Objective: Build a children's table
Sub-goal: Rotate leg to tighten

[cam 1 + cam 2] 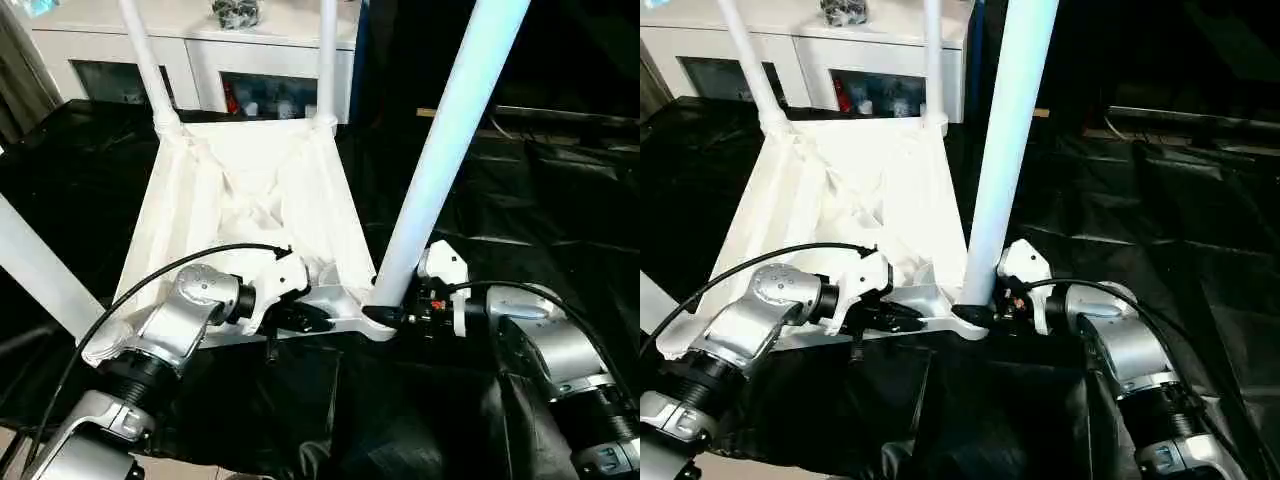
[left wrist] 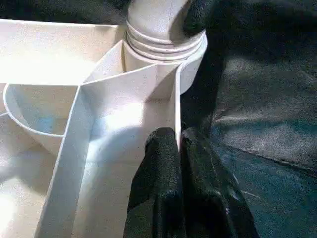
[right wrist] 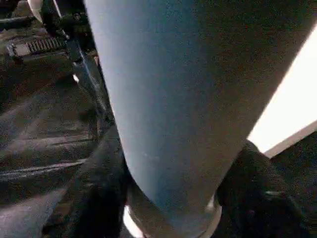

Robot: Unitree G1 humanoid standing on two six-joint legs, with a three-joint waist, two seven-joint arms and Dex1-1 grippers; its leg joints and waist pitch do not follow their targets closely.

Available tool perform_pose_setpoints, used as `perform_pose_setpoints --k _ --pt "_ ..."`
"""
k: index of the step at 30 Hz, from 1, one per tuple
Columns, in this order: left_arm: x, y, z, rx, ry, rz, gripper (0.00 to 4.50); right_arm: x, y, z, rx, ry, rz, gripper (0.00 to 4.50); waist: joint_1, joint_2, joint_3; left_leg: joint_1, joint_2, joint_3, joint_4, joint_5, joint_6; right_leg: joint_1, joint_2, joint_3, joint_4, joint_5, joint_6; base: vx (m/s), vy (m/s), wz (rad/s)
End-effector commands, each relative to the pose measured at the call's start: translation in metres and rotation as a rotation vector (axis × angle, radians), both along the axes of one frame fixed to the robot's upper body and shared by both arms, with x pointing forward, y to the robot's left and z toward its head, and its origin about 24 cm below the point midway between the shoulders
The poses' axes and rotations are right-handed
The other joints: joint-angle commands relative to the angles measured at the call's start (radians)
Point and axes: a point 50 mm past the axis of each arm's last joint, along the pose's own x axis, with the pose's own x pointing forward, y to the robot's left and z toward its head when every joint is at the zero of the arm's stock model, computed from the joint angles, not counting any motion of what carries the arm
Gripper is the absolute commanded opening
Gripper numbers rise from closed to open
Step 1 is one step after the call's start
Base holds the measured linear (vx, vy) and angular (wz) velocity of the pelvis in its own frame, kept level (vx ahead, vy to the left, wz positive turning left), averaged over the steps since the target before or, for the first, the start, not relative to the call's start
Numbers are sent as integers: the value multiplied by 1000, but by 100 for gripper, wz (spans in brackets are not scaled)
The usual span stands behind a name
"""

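Left gripper (image 2: 179, 148) pinched on the tabletop (image 1: 250, 190) near-edge rib, beside the corner socket. Right gripper (image 3: 173, 198) straddles the leg (image 1: 440, 150) base at that socket — fingers either side, clamped or loose: can't tell. No readable markings.

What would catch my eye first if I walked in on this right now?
The white tabletop lying upside down on the black work table, with legs rising from its corners. Nearest, one tall leg leans out of the near corner socket, and the right end effector has a finger on each side of its base. The left end effector pinches the tabletop's rim beside it.
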Motion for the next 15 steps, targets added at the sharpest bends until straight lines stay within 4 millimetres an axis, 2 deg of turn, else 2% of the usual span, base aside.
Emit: perform_pose_setpoints --k 1,5,9,11,12,13,15 --pt "-3 -7 6 -25 -15 -60 0 -5 2 -3 -3 32 35 217 -2 -6 -66 18 65 -29 -73 -164 52 46 -77 52 -61 -216 -232 0 0 0" --pt "-4 -6 4 -16 -7 -58 0 -8 4 -5 -3 45 45 201 -3 -6 -67 17 66 -29 -72 -149 58 46 -75 51 -57 -188 -238 0 0 0" --pt "-1 -10 0 -1 -18 5 0 -12 6 -11 11 75 33 199 -2 -7 -66 19 66 -28 -72 -160 56 45 -76 52 -60 -200 -241 0 0 0" --pt "5 -14 -2 0 -39 78 0 -11 8 -15 28 84 -6 199 0 -7 -64 21 65 -27 -73 -177 50 42 -76 52 -65 -231 -234 0 0 0" --pt "11 -21 -2 -6 -56 145 0 -8 12 -19 43 74 -68 199 0 -7 -62 26 66 -25 -73 -198 44 37 -76 54 -70 -259 -230 0 0 0" --pt "13 -24 -2 -9 -62 172 0 -6 14 -20 47 67 -106 199 -1 -8 -58 31 65 -25 -75 -227 27 33 -76 54 -77 -310 -222 0 0 0" --pt "18 -35 -1 -21 -77 252 0 1 20 -28 45 57 -245 199 -9 -10 -53 28 61 -31 -78 -269 5 34 -78 51 -86 -415 -192 0 0 0"
